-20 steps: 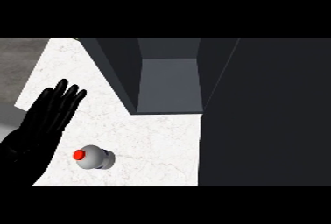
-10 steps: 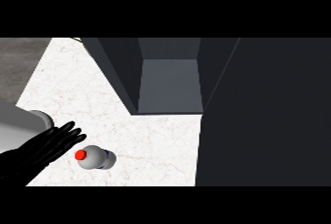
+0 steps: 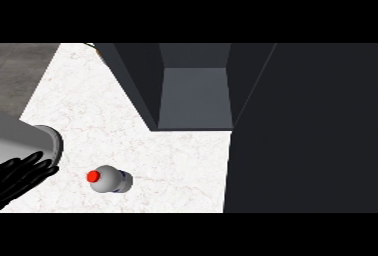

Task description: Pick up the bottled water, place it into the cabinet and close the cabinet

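Nothing of the task is looking finished yet. The water bottle [image 3: 109, 179] is standing upright on the white bench [image 3: 111, 110] at the lower left of the frame, its red cap facing up, and no robot hand is touching it. The left robot hand [image 3: 26, 172] is showing at the left edge, just beside the bottle but apart from it, with its fingers close together, gripping nothing; part of its grey forearm [image 3: 26, 140] is lying just above it. The right robot hand is not appearing anywhere in the frame. The cabinet [image 3: 196, 90] is sitting at the upper middle with its inside open to view and holding nothing that can be seen, while the dark door panel [image 3: 303, 130] is filling the right side of the frame. By my judgement, the grasp, the lift, the placing inside and the closing of the door are all still waiting to be done.
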Action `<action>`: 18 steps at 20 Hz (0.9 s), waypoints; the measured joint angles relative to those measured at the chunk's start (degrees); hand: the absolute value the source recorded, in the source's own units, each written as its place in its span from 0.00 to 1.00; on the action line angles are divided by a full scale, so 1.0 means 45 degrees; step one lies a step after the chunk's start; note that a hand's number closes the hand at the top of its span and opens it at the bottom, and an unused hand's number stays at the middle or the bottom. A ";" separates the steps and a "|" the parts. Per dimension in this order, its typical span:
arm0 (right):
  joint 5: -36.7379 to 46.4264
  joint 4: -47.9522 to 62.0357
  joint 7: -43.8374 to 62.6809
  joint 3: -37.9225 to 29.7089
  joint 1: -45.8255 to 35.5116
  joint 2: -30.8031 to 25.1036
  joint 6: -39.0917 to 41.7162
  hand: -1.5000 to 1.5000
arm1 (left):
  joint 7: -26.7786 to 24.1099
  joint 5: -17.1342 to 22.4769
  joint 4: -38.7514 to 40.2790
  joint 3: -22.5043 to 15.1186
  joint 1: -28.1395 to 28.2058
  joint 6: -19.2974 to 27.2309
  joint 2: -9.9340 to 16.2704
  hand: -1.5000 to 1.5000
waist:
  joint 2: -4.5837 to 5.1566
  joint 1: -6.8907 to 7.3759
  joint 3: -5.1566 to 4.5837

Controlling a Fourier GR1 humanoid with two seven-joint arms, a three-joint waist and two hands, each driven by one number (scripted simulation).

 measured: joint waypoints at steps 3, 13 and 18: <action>0.0020 -0.0065 -0.0237 0.0136 0.0432 0.0065 0.0189 0.00 | -0.0096 -0.0631 0.0545 0.0142 -0.0124 -0.0432 -0.0445 0.00 | 0.0004 -0.0020 -0.0001; 0.0178 -0.0198 -0.1225 0.0442 0.2026 0.0059 0.0819 0.00 | -0.0783 -0.3547 0.2500 0.0583 -0.1103 -0.0814 -0.2228 0.00 | 0.0014 -0.0107 -0.0008; 0.0265 -0.0230 -0.2166 0.0515 0.3003 0.0073 0.1245 0.00 | -0.1781 -0.5860 0.4025 0.0517 -0.1806 -0.1274 -0.3182 0.00 | 0.0013 -0.0185 -0.0013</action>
